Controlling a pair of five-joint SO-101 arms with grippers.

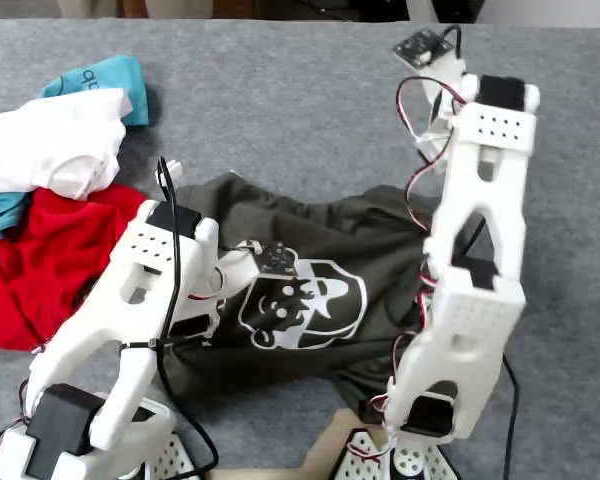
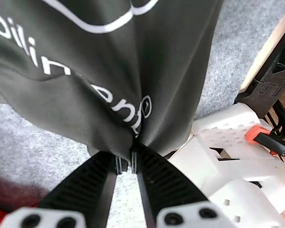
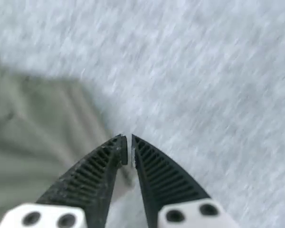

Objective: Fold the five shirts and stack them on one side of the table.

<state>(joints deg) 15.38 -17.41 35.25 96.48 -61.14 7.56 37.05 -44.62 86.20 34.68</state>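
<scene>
Bench (image 1: 280,110): grey felt-like cover, both arms based at the 6 o'clock edge.

Dark olive shirt (image 1: 380,250): lies rumpled, not folded, at bench centre and runs toward 6 o'clock. Its white print (image 1: 300,300) faces up. The hem side is at 9 o'clock, by the left end effector.

Left end effector (image 2: 127,156): jaws narrow, pinched on a gathered fold of the dark olive shirt. In the left wrist view the cloth hangs taut from the grip point and white lettering crosses it. In the high view this arm reaches from 7 o'clock over the shirt's 9 o'clock side.

Right end effector (image 3: 127,145): jaws almost together, with a thin slit between the tips. It is over grey bench cover, just beside a blurred edge of olive cloth. Cannot tell whether it touches the cloth. In the high view this arm stretches from 6 o'clock toward 1 o'clock.

Pile at 9 to 10 o'clock, unfolded:
- Red shirt (image 1: 40,270), lowest, touching the olive shirt's hem side.
- White shirt (image 1: 50,145), crumpled over the red one.
- Teal shirt (image 1: 105,80), partly under the white one at 11 o'clock.
</scene>
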